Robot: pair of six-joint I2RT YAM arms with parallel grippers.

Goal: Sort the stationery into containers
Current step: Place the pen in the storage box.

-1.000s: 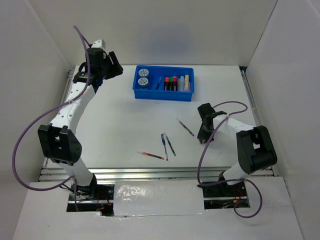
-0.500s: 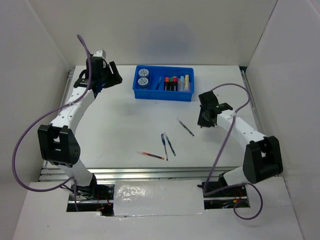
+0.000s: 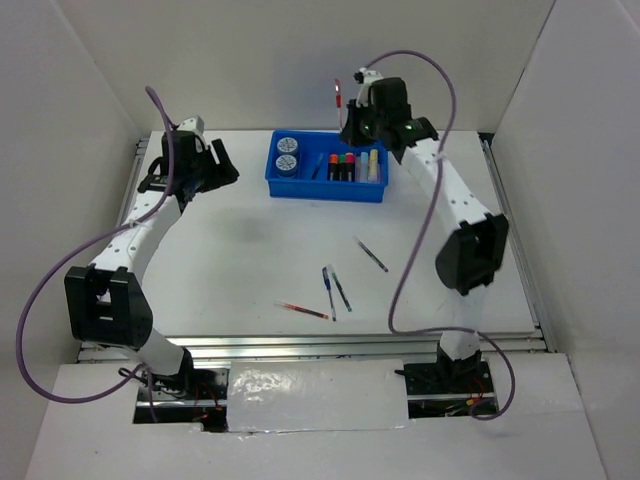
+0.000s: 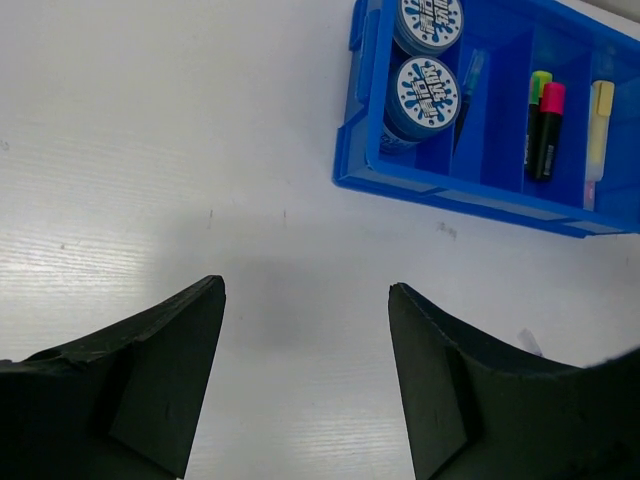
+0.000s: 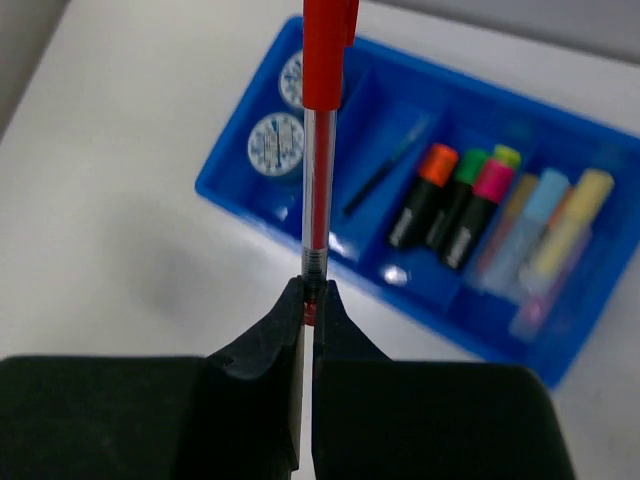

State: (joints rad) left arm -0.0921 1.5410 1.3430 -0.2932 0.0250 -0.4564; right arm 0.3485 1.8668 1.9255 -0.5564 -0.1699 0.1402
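Sorting stationery at a white table [image 3: 250, 240]: the right gripper [image 5: 308, 300] has its two fingers pressed together on the lower end of a red pen [image 5: 320, 170], which stands roughly upright, red cap uppermost, high over the far side of the blue tray [image 3: 325, 190]; which compartment it hangs above cannot be told. The tray sits at the far middle of the table. Its leftmost compartment holds two round blue tubs with white patterned lids, one behind the other; the next compartment holds a single blue pen [image 5: 385, 170] lying at a slant; beside it lie dark-bodied highlighters [image 5: 455, 205] with orange, green, pink and yellow caps, and the rightmost compartment holds pale markers [image 5: 555, 220], among them a light blue and a yellow one. The left gripper [image 4: 305, 370] hangs over bare tabletop to the left of the tray, near the table's far left corner, its fingers spread wide with nothing between them. Four loose pens lie on the near middle of the table, well apart from the tray: a dark pen [image 3: 372, 255] nearest the tray, two blue pens [image 3: 334, 290] just beside each other, and a second red pen [image 3: 303, 311] closest to the arm bases.
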